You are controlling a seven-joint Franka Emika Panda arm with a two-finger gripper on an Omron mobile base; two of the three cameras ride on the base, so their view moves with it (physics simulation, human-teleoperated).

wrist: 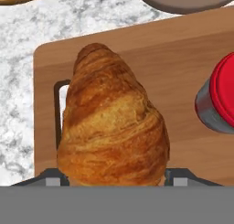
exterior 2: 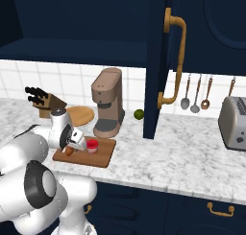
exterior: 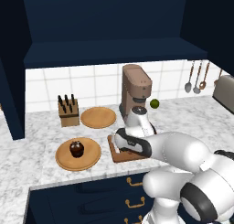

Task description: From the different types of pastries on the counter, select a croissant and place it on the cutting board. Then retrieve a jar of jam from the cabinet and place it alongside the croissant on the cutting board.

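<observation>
I've got the gripper [exterior 2: 72, 144] low over the cutting board [exterior 2: 103, 157], which lies near the counter's [exterior 2: 182, 157] front edge, just in front of the brown coffee machine [exterior 2: 108, 100]. In the hand view the croissant [wrist: 112, 122] sits on the board's slot-handle end, partly covering the slot, its wide end down between my two finger tips [wrist: 177, 176]; the jaws stand apart on either side of it, but I cannot tell if they touch or grip it. In the right base view the croissant [exterior 2: 69, 152] shows as a small golden lump at the board's left end, right under the hand. The jar of jam [exterior 2: 92, 146] stands upright on the board just beside the croissant, red lid up, near the board's middle. From the left base view the arm covers most of the board [exterior: 119, 155]. The chocolate cupcake [exterior: 76, 148] sits on a round wooden plate [exterior: 78, 154] near the counter's front edge, left of the board; a second round plate [exterior: 98, 117] lies behind it, beside a knife block [exterior: 68, 111]. A green lime [exterior: 155, 103] rests near the back wall. The cabinet [exterior 2: 158, 61] door hangs open above the counter, and a toaster [exterior 2: 234, 122] stands toward the counter's right end.
</observation>
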